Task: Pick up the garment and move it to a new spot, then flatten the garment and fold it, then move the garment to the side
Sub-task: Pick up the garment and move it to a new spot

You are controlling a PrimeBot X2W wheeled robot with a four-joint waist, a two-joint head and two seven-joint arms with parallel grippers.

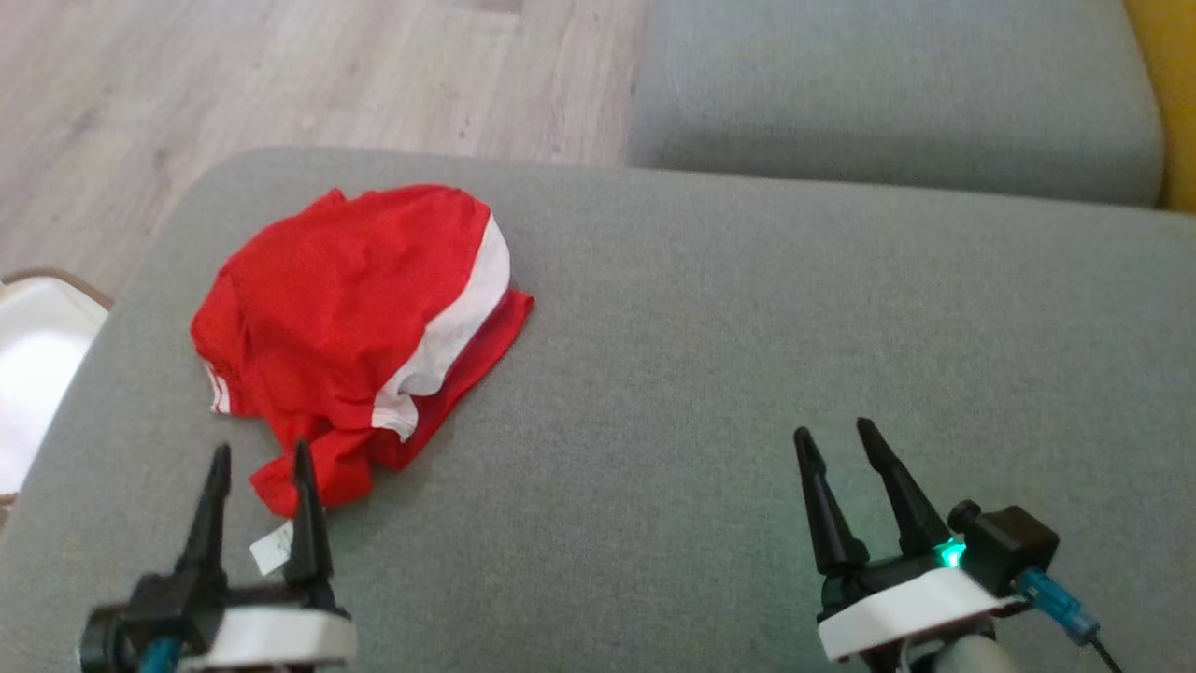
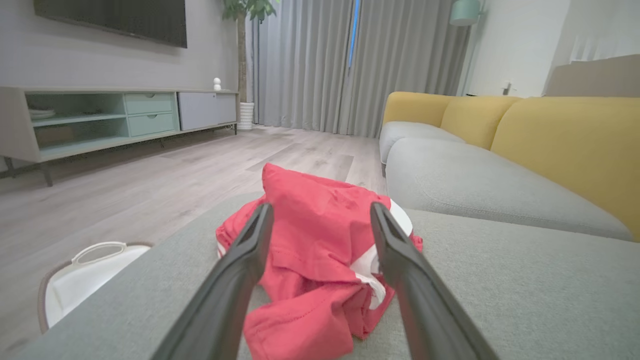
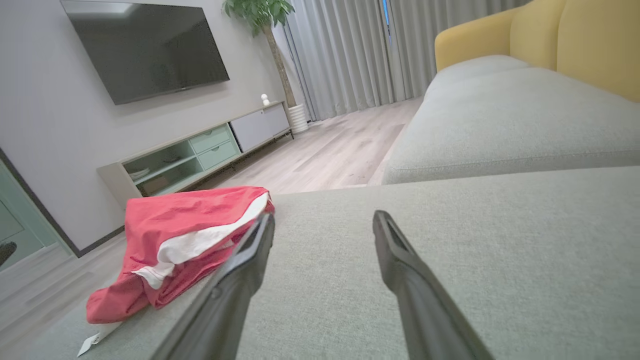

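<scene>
A crumpled red garment (image 1: 346, 327) with a white band lies on the left part of the grey cushion (image 1: 710, 355); a white tag sticks out at its near end. My left gripper (image 1: 262, 458) is open just in front of the garment's near edge, its right fingertip over the red cloth. From the left wrist the garment (image 2: 315, 250) lies straight ahead between the open left gripper's (image 2: 320, 210) fingers. My right gripper (image 1: 836, 435) stands open over bare cushion at the lower right, holding nothing. The right wrist view has the garment (image 3: 175, 240) off to the left of the open right gripper (image 3: 322, 220).
A second grey seat cushion (image 1: 888, 84) lies beyond, with yellow backrests (image 2: 565, 140) to the right. A white bin (image 1: 37, 365) stands on the wooden floor (image 1: 280, 75) by the cushion's left edge. A TV stand (image 2: 100, 120) lines the far wall.
</scene>
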